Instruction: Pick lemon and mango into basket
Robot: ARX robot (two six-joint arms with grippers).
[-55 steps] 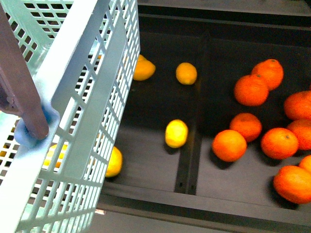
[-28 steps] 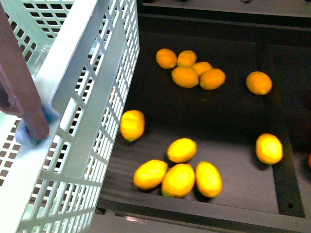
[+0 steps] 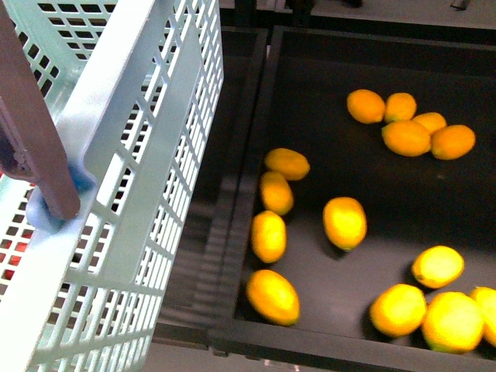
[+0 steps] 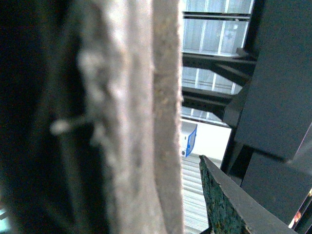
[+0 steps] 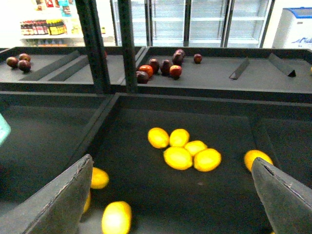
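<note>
The light teal basket (image 3: pixel 147 155) fills the left of the front view, tilted, with its brown handle (image 3: pixel 35 132) across the corner. My left gripper (image 4: pixel 190 195) is shut on that handle (image 4: pixel 131 122), which shows as a blurred close-up in the left wrist view. To the right of the basket, a black bin (image 3: pixel 310 341) holds several yellow oval fruits. Plump bright ones like a lemon (image 3: pixel 438 266) lie front right. Longer orange-yellow ones like a mango (image 3: pixel 273 296) lie near the bin's left wall. Blur keeps me from telling them apart surely. My right gripper (image 5: pixel 171 163) is open and empty above the bin.
A cluster of yellow fruits (image 5: pixel 185 148) lies at the bin's back. A dark bin (image 5: pixel 44 131) lies left of it behind a raised divider (image 3: pixel 232 232). Dark upright posts (image 5: pixel 97 44) and a farther shelf with dark red fruits (image 5: pixel 161 66) stand behind.
The front view has swung left. The oranges slid out at the right, the yellow fruits shifted right, and the bin's left wall came into view. The basket stays in the same place in view.
</note>
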